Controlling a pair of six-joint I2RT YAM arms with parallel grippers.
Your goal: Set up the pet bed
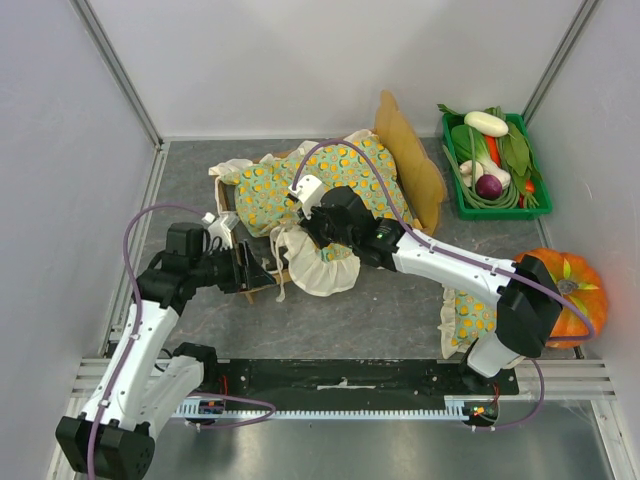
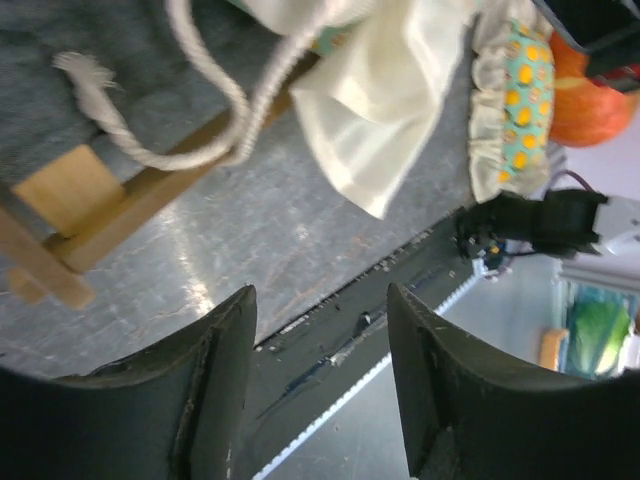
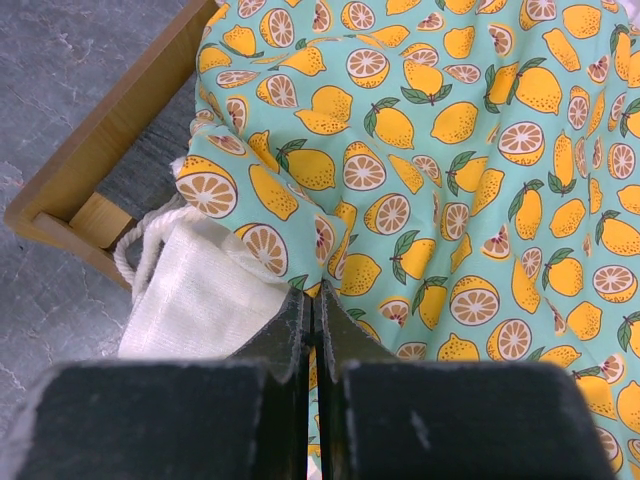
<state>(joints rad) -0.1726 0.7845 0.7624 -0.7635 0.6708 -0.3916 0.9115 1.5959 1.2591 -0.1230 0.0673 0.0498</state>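
Observation:
The pet bed (image 1: 414, 165) is a light-wood frame with its tall wavy headboard at the right. A green, lemon-printed blanket (image 1: 300, 180) lies over it, and its cream ruffled edge (image 1: 322, 268) hangs over the near side. My right gripper (image 1: 308, 232) is shut, pinching a fold of the blanket (image 3: 420, 150) at its fingertips (image 3: 300, 310), over the bed's near side. My left gripper (image 1: 262, 272) is open at the bed's foot with nothing between its fingers (image 2: 225, 350). A wooden rail (image 2: 85, 205) and a white cord (image 2: 150, 150) lie just beyond it.
A matching ruffled pillow (image 1: 468, 318) lies by the right arm's base, beside an orange pumpkin (image 1: 572, 292). A green tray of toy vegetables (image 1: 458, 190) stands at the back right. White walls enclose the table on three sides.

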